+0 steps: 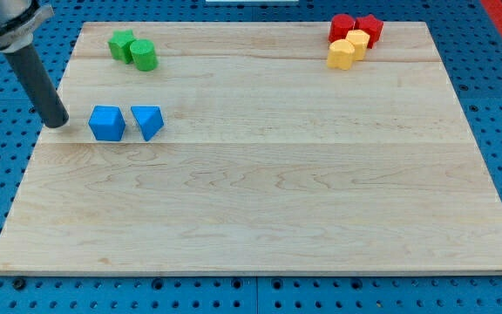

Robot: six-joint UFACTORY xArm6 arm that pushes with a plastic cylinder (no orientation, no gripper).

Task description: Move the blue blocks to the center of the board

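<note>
A blue cube (106, 123) and a blue triangular block (148, 121) sit side by side on the left part of the wooden board (260, 201), a small gap between them. My tip (57, 123) rests on the board just to the left of the blue cube, a short gap away. The dark rod slants up toward the view's top left corner.
Two green blocks, a star-like one (121, 44) and a cylinder (143, 55), stand at the top left. At the top right are two red blocks (342, 27) (370, 27) and two yellow blocks (358, 41) (342, 54) clustered together. Blue pegboard surrounds the board.
</note>
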